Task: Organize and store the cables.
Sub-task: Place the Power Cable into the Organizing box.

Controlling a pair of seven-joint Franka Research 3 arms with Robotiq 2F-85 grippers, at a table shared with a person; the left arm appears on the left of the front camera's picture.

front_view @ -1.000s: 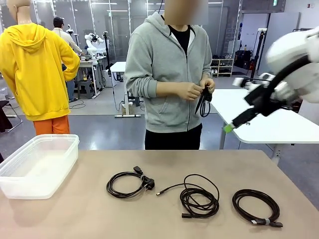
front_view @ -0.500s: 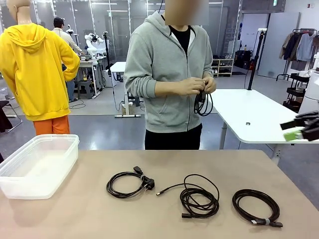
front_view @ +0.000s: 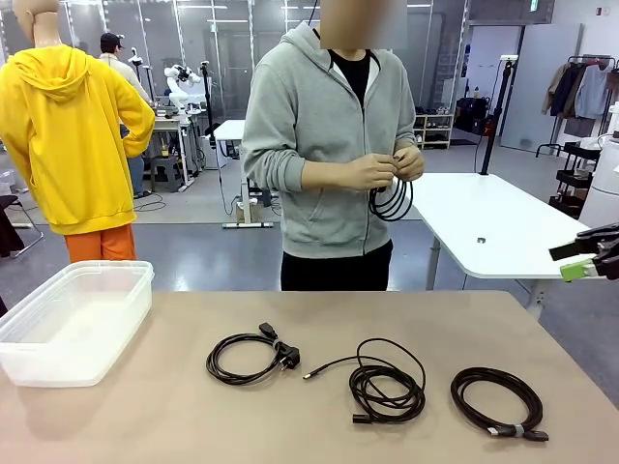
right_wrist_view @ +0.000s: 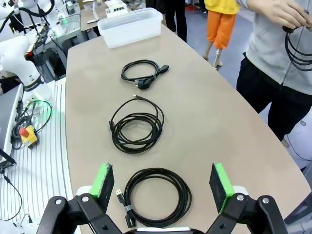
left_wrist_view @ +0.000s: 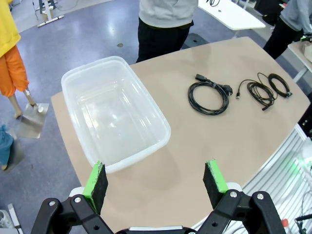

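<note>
Far left, the left gripper (left_wrist_view: pixel 155 170), jaws spread and empty, hangs over the table (front_view: pixel 145 416) by the clear bin (front_view: pixel 77 360), well apart from three cables lying flat in a row: a plugged coil (front_view: pixel 286 355), a looser middle coil (front_view: pixel 392 411) and a tied coil (front_view: pixel 517 430). Across the table, a person's hands (front_view: pixel 372 172) hold a fourth cable (front_view: pixel 404 205), coiled. At far right the right gripper (right_wrist_view: pixel 162 170), fingers wide with nothing between them, is the nearer arm to the tied coil, whose tie end faces the robot's edge.
</note>
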